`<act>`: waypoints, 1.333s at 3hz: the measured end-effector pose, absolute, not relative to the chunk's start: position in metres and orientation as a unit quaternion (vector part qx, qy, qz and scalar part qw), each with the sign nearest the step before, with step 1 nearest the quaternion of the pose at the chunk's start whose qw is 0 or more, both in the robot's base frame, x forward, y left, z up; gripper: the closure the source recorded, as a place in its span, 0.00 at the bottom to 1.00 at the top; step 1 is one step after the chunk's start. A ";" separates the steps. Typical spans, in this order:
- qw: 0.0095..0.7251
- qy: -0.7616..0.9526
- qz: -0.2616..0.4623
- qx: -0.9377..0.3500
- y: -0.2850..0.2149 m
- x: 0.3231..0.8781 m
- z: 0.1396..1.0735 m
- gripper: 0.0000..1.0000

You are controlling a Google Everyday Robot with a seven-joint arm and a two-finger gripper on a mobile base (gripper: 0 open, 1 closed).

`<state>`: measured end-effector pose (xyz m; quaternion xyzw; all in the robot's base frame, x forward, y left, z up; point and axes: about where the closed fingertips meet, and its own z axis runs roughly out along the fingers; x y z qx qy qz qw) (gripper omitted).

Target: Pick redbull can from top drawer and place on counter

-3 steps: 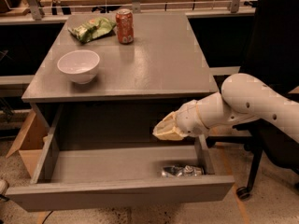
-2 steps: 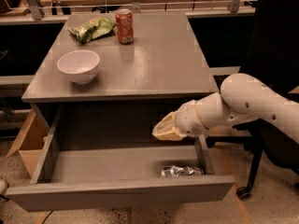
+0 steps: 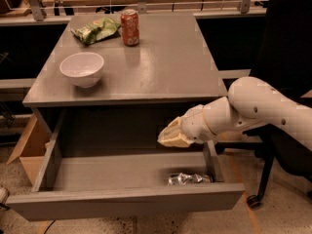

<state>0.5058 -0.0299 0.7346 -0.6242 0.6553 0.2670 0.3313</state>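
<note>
The redbull can [image 3: 189, 179] lies on its side in the front right corner of the open top drawer [image 3: 126, 206]. It is silver and crinkly-looking. My gripper [image 3: 168, 136] reaches in from the right on a white arm. It hovers over the drawer's right half, just under the front edge of the counter [image 3: 161, 67], above and a little left of the can, not touching it.
On the counter stand a white bowl [image 3: 82, 68] at the left, an orange-red soda can [image 3: 129, 27] at the back and a green chip bag [image 3: 96, 29] beside it. A black office chair [image 3: 287, 57] stands at the right. A cardboard box [image 3: 27, 152] sits at the drawer's left.
</note>
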 end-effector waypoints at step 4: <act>0.327 0.660 0.267 -0.622 -0.061 0.502 0.711 0.00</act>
